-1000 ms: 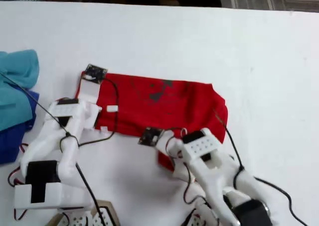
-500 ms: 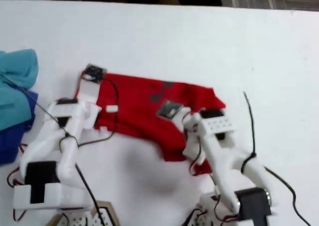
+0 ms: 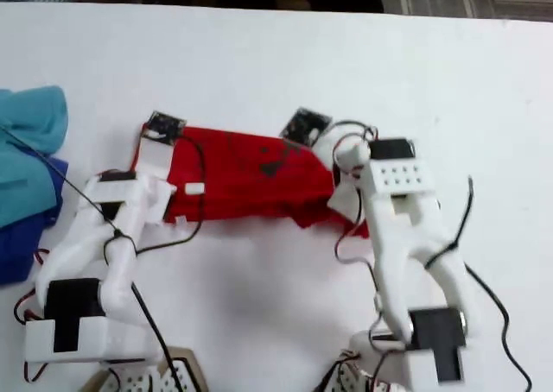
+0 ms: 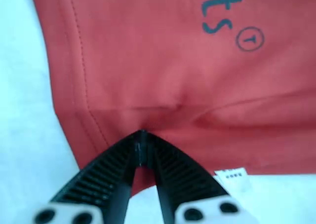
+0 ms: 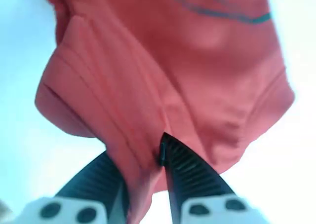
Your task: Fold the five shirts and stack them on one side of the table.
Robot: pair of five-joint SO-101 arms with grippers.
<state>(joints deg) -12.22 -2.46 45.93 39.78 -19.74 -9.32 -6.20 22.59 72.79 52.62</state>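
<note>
Red shirt clamped, left end effector, right end effector (arms outstretched)

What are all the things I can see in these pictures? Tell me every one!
red cloth shirt with dark print: one, red, lying partly folded in the middle of the table.
crumpled teal cloth garment: one, teal, at the table's left edge in the high view.
dark blue cloth garment: one, dark blue, under the teal one.
flat white table: one, white, under everything.
white plastic left arm: one, white, at the shirt's left end.
white plastic right arm: one, white, at the shirt's right end.
left hand: one, black fingers, shut on the shirt's edge.
right hand: one, black fingers, shut on a bunched fold.
</note>
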